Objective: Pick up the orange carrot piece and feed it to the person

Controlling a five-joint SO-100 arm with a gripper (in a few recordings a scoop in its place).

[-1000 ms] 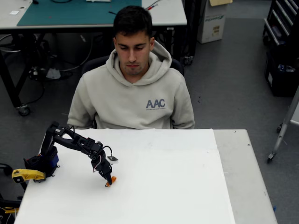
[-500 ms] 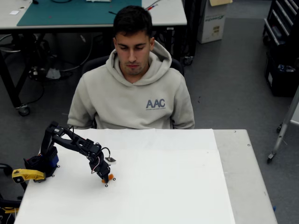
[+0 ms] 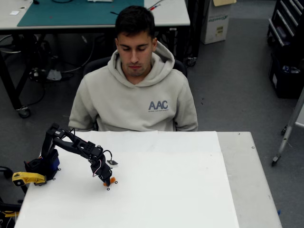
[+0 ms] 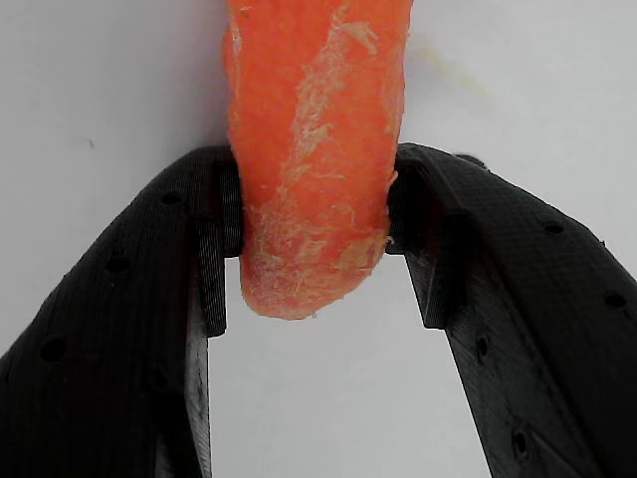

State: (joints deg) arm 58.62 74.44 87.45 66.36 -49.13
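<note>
carrot piece (image 4: 314,149) clamped between both fingers (image 4: 214,239), rounded end poking past pads.

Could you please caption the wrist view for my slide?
Pincer shut on the carrot over the white table.

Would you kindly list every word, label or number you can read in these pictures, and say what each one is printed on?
"AAC": dark blue letters on the chest of the person's hoodie, overhead view; a smaller line beneath them is too small to read.
Cardboard box on the floor behind: green print on its side, too blurred to read.
Carrot piece and gripper, wrist view: no text.
</note>
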